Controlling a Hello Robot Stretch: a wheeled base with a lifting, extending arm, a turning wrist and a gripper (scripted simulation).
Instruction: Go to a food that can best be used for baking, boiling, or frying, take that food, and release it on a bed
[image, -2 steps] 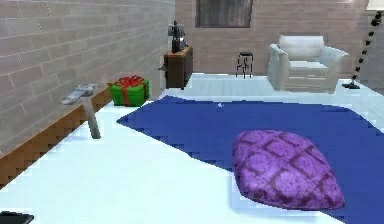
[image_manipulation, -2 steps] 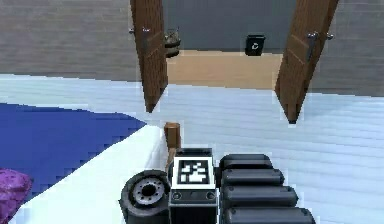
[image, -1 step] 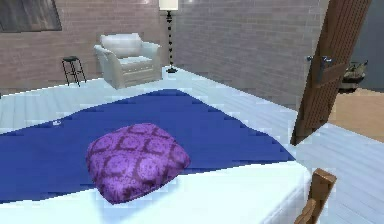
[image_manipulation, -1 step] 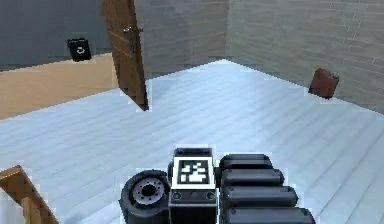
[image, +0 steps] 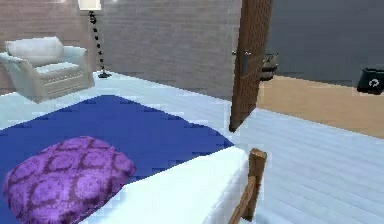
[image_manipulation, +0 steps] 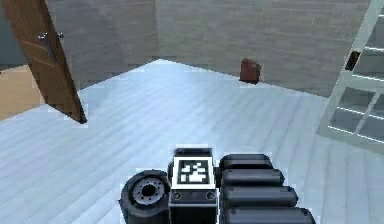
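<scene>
A bed (image: 170, 140) with a blue cover and a white sheet fills the forward view's lower left. A purple patterned pillow (image: 65, 178) lies on it, and a wooden bedpost (image: 257, 180) stands at its corner. At the arm side view's bottom edge are the arm's dark stacked segments (image_manipulation: 262, 185) and a white square with black marks (image_manipulation: 195, 170). Left of that square sits the gripper's dark round body (image_manipulation: 147, 195). I cannot make out its fingers, and I cannot tell whether it holds anything.
A white armchair (image: 45, 65) and a floor lamp (image: 97, 40) stand by the brick wall. A brown door (image: 250, 60) (image_manipulation: 50, 60) stands ajar onto a wooden-floored room. A small reddish-brown object (image_manipulation: 250, 69) sits by the far wall. A white-framed glass door (image_manipulation: 360, 100) is on the right.
</scene>
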